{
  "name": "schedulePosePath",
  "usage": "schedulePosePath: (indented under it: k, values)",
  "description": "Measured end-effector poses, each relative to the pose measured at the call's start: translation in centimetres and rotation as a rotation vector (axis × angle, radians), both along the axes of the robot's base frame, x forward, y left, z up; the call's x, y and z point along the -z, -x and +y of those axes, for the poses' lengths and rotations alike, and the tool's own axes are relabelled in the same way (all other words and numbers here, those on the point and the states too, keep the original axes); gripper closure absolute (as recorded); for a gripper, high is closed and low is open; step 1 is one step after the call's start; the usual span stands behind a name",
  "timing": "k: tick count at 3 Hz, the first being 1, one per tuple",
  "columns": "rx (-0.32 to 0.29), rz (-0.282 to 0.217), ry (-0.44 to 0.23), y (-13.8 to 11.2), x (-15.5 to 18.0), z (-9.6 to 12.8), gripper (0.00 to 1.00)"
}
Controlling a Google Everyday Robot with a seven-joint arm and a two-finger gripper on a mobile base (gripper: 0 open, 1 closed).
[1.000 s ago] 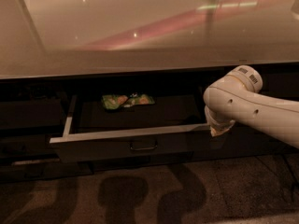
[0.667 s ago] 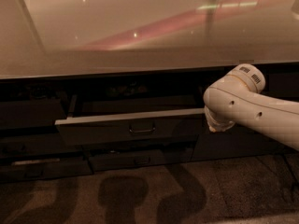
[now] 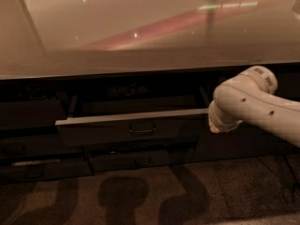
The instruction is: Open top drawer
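The top drawer is a wide dark grey front with a small central pull handle and a pale top rim. It stands partly pulled out under the counter, and its inside is dark, so I cannot see any contents. My white arm reaches in from the right. My gripper is at the arm's tip, against the drawer front's right end, mostly hidden by the wrist.
A glossy pale countertop overhangs the drawers. A narrower drawer front with the same handle sits below the top drawer. Dark cabinet fronts lie to the left and right. Speckled floor lies in front.
The top drawer has slid back in from a wider opening, and the green and yellow items seen inside it no longer show. My arm has barely moved.
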State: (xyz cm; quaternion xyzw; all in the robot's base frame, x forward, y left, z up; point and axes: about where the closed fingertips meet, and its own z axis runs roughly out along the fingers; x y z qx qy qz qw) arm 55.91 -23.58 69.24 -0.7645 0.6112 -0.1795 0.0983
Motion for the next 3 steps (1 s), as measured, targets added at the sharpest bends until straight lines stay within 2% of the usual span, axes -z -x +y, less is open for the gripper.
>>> schedulePosePath:
  k: [1,2,3]
  values:
    - [0.006,-0.013,-0.195,-0.93,0.74,-1.33,1.0]
    - [-0.091,0.018,-0.368,-0.66,1.15,-1.02,1.0]
    - [-0.068,0.013,-0.377,-0.85,0.85,-0.98,1.0]
